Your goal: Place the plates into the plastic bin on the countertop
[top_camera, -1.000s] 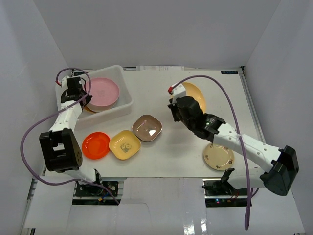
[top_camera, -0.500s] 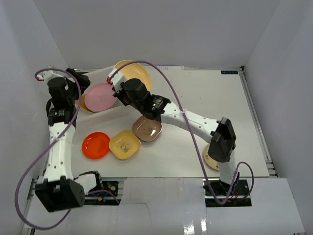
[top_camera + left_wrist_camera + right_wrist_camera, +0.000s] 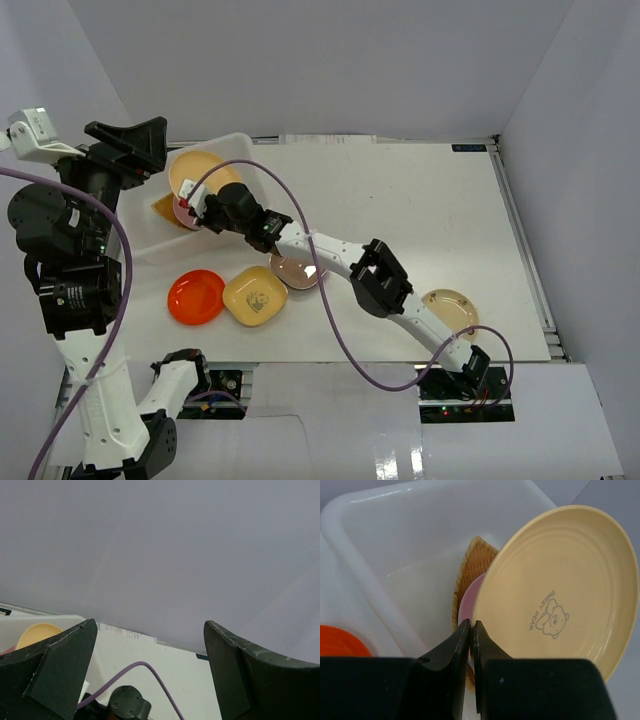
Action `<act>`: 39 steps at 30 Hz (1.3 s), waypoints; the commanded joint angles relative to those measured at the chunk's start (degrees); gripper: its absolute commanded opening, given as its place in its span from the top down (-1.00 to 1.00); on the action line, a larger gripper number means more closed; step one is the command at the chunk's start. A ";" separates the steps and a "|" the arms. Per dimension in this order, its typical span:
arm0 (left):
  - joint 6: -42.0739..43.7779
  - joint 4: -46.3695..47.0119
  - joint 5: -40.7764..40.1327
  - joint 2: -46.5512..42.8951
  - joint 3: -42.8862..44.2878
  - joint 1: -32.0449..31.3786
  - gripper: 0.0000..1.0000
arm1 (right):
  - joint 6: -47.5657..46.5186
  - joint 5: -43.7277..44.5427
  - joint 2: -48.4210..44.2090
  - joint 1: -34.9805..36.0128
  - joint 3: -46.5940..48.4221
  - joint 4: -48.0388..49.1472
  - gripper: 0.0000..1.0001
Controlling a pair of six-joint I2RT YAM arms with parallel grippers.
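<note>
The plastic bin (image 3: 410,535) lies on the countertop (image 3: 420,220). Over the bin I hold the cream plate (image 3: 560,585) tilted, my right gripper (image 3: 471,630) clamped on its rim above the pink plate (image 3: 467,605) inside. Beside the bin, my left gripper (image 3: 150,647) gapes wide, empty.

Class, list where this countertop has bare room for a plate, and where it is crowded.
Free: the wide countertop stretch between the plastic bin and the right rail, beyond the beige plate. Crowded: near-left, below the bin, where the orange plate, yellow plate and brown plate cluster.
</note>
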 commanded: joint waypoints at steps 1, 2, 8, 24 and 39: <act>1.59 -5.05 4.00 0.44 0.02 -0.39 -0.96 | -2.62 -1.82 1.84 0.12 4.80 8.93 0.77; 1.07 -4.97 4.43 -0.08 -1.38 -0.39 -0.96 | -2.54 -0.76 1.76 0.20 3.75 9.29 0.31; 0.89 -5.05 7.59 -1.40 -8.49 -0.39 -0.96 | 2.81 1.27 -16.23 -0.93 -17.74 19.30 -0.43; -2.27 -5.49 12.38 -6.16 -43.13 -20.18 -0.31 | 34.45 12.96 -66.16 -13.06 -85.88 14.84 0.13; -4.84 -3.74 -26.93 17.47 -42.18 -56.88 -0.30 | 41.23 11.19 -75.57 -15.09 -102.07 9.29 0.11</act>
